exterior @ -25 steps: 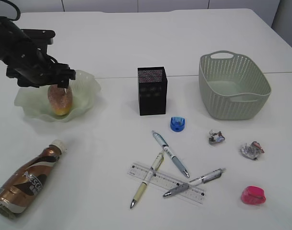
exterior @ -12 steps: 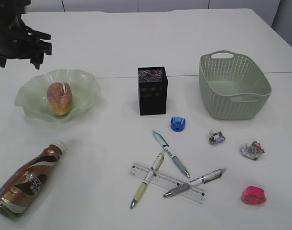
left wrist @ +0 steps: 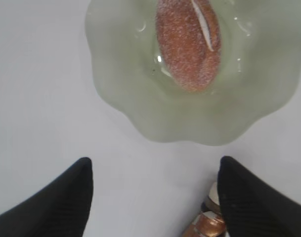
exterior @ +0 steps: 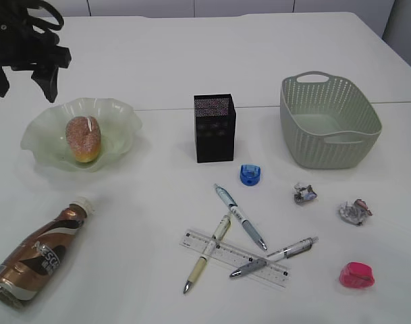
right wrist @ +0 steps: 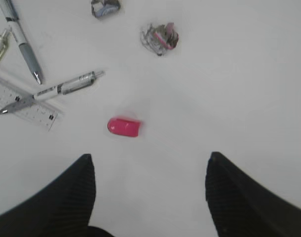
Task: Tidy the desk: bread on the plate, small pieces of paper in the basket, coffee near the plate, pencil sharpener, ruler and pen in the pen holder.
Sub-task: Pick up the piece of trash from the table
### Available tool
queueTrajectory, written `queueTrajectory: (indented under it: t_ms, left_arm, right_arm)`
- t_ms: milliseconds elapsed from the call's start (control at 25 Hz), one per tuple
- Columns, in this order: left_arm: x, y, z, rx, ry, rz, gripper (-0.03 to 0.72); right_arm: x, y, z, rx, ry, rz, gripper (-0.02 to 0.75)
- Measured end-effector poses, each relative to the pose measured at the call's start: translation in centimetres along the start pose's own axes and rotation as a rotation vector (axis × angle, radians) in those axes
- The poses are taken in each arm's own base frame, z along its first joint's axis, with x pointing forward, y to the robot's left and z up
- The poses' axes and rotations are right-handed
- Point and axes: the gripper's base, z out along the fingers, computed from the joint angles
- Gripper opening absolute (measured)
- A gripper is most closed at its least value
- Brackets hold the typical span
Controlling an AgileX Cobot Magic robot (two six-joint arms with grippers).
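Note:
The bread (exterior: 83, 139) lies in the pale green plate (exterior: 121, 118); both show in the left wrist view, bread (left wrist: 188, 44) and plate (left wrist: 120, 89). My left gripper (exterior: 26, 84) is open and empty, raised behind the plate's left side; its jaws (left wrist: 152, 170) frame bare table. The coffee bottle (exterior: 40, 251) lies on its side at the front left. Three pens (exterior: 240, 219), a ruler (exterior: 233, 259), a blue sharpener (exterior: 250, 175) and a pink sharpener (exterior: 356, 275) lie loose. Two paper scraps (exterior: 304, 194) lie right. My right gripper (right wrist: 149, 165) is open and empty, raised off to the right of the pink sharpener (right wrist: 123, 127).
A black mesh pen holder (exterior: 214, 127) stands mid-table. A grey-green basket (exterior: 329, 121) stands at the back right. The table's far edge runs behind them. The right arm does not show in the exterior view.
My left gripper has let go of the bread in the plate, risen and pulled back to the far left. The bread rests in the plate.

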Motion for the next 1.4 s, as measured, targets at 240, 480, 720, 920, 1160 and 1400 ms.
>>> queueTrajectory:
  t_ms: [240, 480, 720, 920, 1160, 1400]
  left_arm:
    - [0.4, -0.4, -2.9, 0.12, -0.029, 0.012, 0.517]
    - [0.9, 0.1, -5.7, 0.155, -0.08, 0.027, 0.504]
    - [2.3, 1.0, -9.5, 0.198, -0.145, 0.016, 0.491]
    - [5.2, 1.3, -8.9, 0.21, -0.068, 0.017, 0.486]
    - [7.0, 1.8, -9.5, 0.21, -0.059, 0.018, 0.486]
    - [7.5, 2.2, -10.8, 0.217, -0.093, 0.014, 0.486]
  right_arm:
    - [-4.5, 0.4, 1.5, 0.007, 0.014, -0.042, 0.54]
    - [-7.0, 0.6, 6.3, 0.023, 0.186, -0.019, 0.54]
    - [-7.2, 0.6, 10.6, 0.041, 0.318, 0.01, 0.54]
    - [-7.4, 0.6, 12.3, 0.044, 0.341, 0.015, 0.54]
    - [-8.5, 0.7, 12.9, 0.032, 0.229, 0.015, 0.54]
    - [-8.6, 0.4, 15.4, 0.055, 0.252, 0.0, 0.54]
